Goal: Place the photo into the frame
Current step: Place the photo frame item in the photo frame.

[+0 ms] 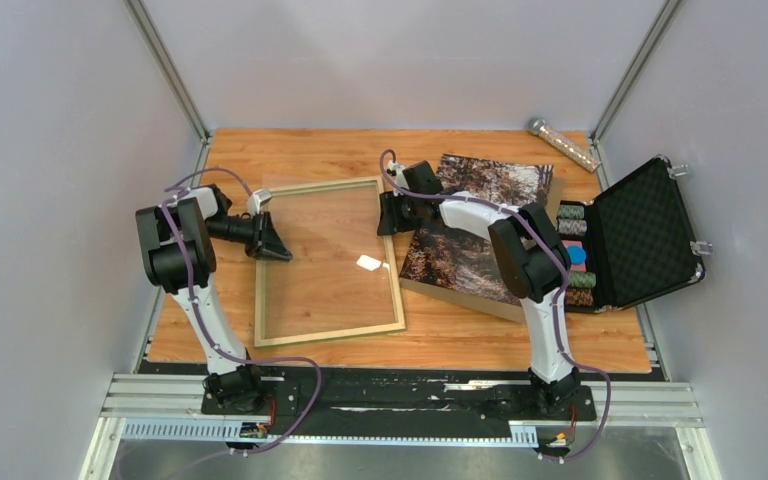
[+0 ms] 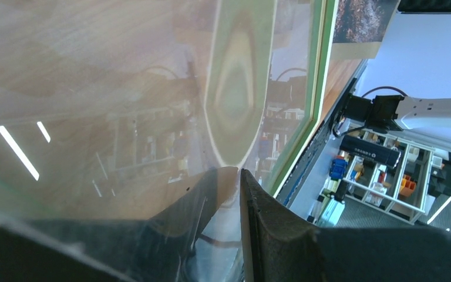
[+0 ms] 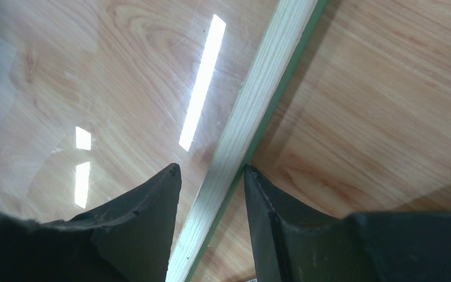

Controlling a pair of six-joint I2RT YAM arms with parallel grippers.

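The frame is pinched at its left edge by the left gripper. Its right rail is straddled by the right gripper, jaws spread.

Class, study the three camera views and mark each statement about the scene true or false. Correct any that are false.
1. The photo already sits inside the frame. False: it lies to the frame's right, on a brown board.
2. The frame lies with its pale wood side up. True.
3. The jaws of the right arm stand on either side of one frame rail. True.
4. The black case is closed. False: its lid stands open, and the poker chips inside are showing.
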